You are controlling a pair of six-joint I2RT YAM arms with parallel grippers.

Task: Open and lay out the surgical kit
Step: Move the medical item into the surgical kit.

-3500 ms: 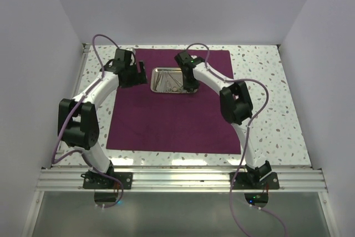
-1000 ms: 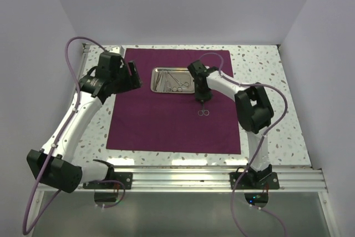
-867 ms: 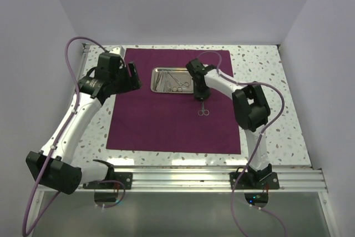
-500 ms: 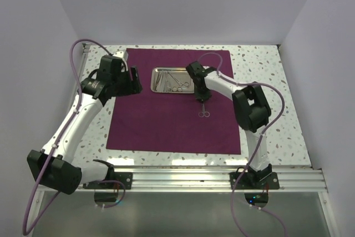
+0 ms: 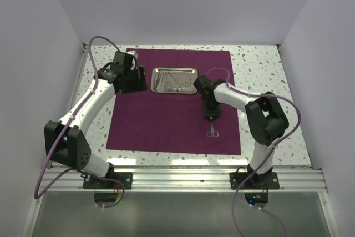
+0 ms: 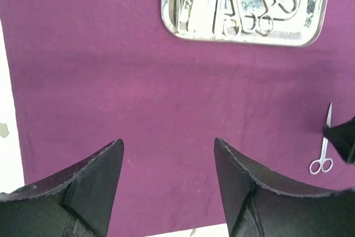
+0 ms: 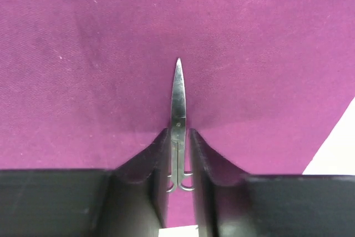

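Observation:
The maroon cloth (image 5: 166,120) lies spread flat on the table. The steel tray (image 5: 175,69) sits at its far middle with several thin silver instruments (image 5: 172,80) in it. My right gripper (image 5: 211,116) is low over the cloth's right part, shut on a pair of small scissors (image 5: 212,130). In the right wrist view the scissors (image 7: 178,98) stand between my fingers (image 7: 178,134), blades pointing away, right at the cloth. My left gripper (image 5: 135,79) is open and empty, left of the tray. The left wrist view (image 6: 169,148) shows the tray (image 6: 238,38) and the scissors (image 6: 324,148).
The speckled white tabletop (image 5: 260,76) borders the cloth on all sides. White walls enclose the table on the left, back and right. A metal rail (image 5: 177,178) runs along the near edge by the arm bases.
My right gripper has carried the scissors from just below the tray toward the near right of the cloth. My left gripper has risen a little, still left of the tray.

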